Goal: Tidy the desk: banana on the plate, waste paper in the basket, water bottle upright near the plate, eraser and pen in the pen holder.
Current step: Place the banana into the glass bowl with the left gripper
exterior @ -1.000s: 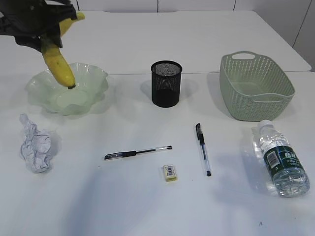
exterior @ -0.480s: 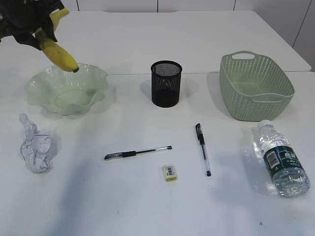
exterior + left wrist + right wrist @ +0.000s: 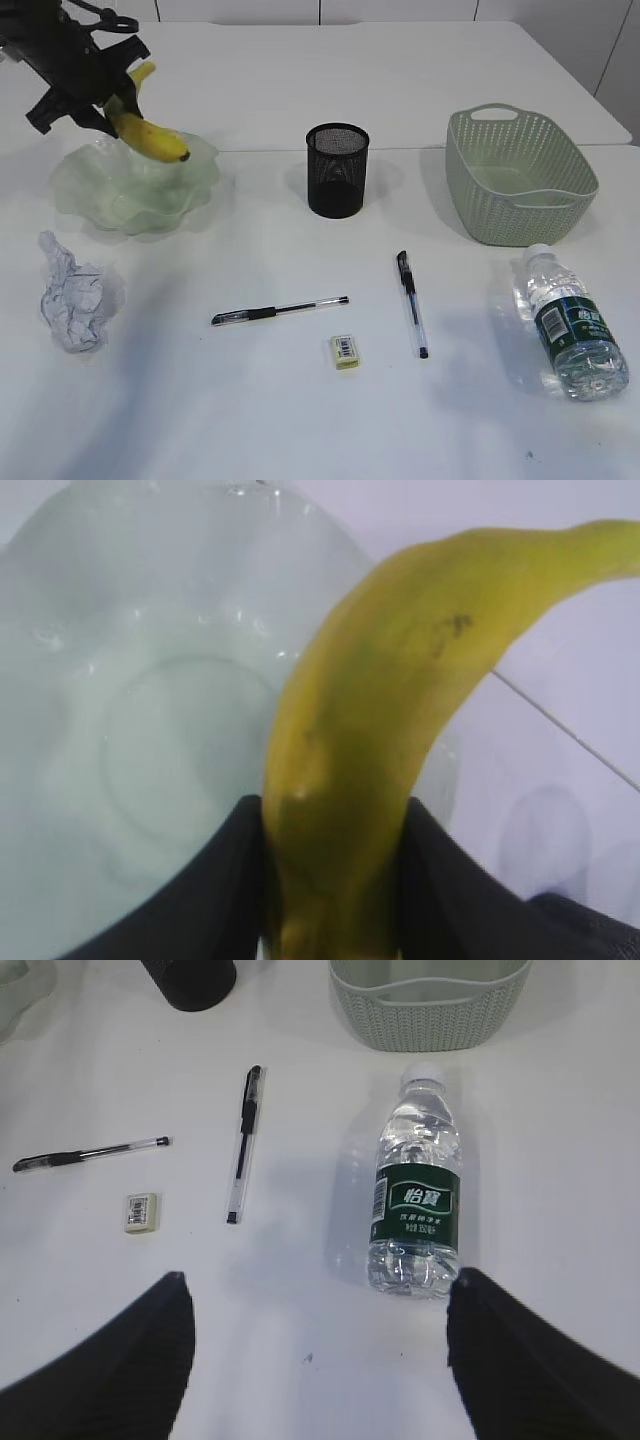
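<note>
banana (image 3: 148, 135) yellow, curved, small dark flecks on the skin, dark tip pointing right; held at upper left of the exterior frame above the pale green wavy-rimmed plate (image 3: 195, 185). left gripper (image 3: 105, 100) clamped on it, black fingers (image 3: 225, 880) pressing both sides of the fruit in the left wrist frame. stem end partly hidden behind the gripper; whether the banana touches the plate rim cannot be told. right gripper (image 3: 315, 1350) wide apart, only its finger ends show at the bottom of its wrist frame, above the lying water bottle (image 3: 418, 1200). basket (image 3: 430, 995) cut off at the top edge there.
</note>
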You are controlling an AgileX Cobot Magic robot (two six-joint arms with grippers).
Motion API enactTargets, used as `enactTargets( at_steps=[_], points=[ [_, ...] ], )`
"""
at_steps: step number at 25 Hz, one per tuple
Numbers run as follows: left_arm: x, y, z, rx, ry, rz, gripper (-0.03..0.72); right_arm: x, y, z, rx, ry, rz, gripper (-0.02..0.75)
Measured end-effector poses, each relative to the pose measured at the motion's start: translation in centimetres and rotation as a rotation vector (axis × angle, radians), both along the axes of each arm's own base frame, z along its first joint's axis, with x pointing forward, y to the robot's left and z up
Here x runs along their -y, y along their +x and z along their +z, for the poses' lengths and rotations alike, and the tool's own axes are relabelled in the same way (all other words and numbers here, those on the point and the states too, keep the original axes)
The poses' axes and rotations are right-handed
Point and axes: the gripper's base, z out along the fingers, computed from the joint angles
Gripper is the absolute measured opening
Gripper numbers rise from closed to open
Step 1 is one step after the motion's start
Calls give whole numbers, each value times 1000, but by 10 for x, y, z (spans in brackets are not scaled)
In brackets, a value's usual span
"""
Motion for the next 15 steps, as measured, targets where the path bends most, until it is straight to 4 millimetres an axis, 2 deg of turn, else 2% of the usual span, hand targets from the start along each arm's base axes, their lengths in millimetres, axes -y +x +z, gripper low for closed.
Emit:
enactTargets(
  at_steps=[5,15],
  points=[
    [-12,5,-17,-31,1,24,244,0,0,0,0,0,0,585],
    [-11,10,-42,-77,7,21,244,0,0,0,2,0,0,585]
  ],
)
